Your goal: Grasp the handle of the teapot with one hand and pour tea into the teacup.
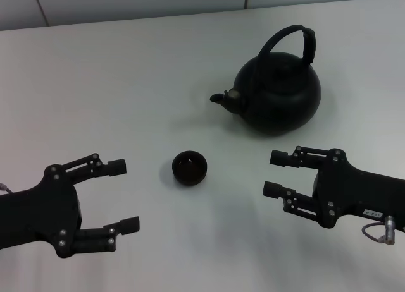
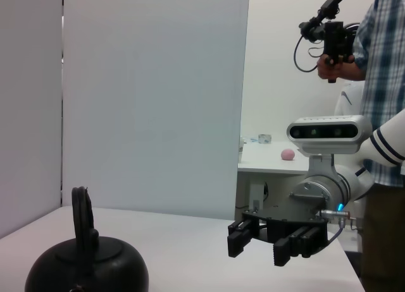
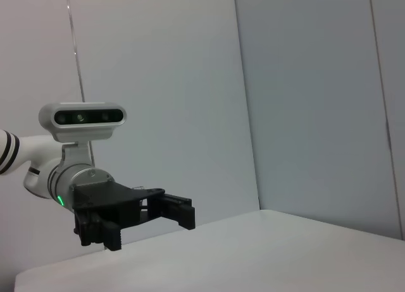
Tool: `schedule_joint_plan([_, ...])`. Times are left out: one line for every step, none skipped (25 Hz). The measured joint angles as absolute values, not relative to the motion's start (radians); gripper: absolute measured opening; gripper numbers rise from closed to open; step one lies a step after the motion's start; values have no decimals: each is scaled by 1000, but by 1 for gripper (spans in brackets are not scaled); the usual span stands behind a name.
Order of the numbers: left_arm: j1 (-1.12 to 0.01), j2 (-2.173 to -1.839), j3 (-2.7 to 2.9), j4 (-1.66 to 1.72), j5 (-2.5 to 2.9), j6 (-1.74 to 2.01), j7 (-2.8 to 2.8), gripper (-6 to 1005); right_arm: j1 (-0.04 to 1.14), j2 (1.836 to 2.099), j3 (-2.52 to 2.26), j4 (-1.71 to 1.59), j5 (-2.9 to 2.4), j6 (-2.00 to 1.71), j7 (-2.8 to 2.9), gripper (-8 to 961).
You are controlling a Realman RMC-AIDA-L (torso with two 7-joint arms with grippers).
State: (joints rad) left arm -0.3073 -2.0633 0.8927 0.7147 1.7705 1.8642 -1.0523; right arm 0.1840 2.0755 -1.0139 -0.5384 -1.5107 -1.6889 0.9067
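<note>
The matt black teapot (image 1: pixel 278 96) stands upright at the back right of the white table (image 1: pixel 114 90), its stubby spout pointing toward my left. Its arched handle (image 1: pixel 278 38) stands up over the lid, with the thicker ribbed part on its right side. The small black teacup (image 1: pixel 189 167) sits in front of the spout, dark inside; I cannot tell whether it holds tea. My left gripper (image 1: pixel 123 196) is open and empty to the left of the cup. My right gripper (image 1: pixel 275 174) is open and empty, right of the cup and in front of the teapot. The left wrist view shows the teapot (image 2: pixel 88 270) and my right gripper (image 2: pixel 259 241).
The right wrist view shows my left gripper (image 3: pixel 149 225) above the table against white wall panels. In the left wrist view a person (image 2: pixel 380 83) in a checked shirt stands beyond the table's right side, holding a black jointed device.
</note>
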Motion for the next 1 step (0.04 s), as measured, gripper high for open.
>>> schedule_joint_plan([-307, -2063, 893, 715, 1772, 1864, -1052, 859, 184, 2075, -1014, -538, -1511, -1689, 908, 515])
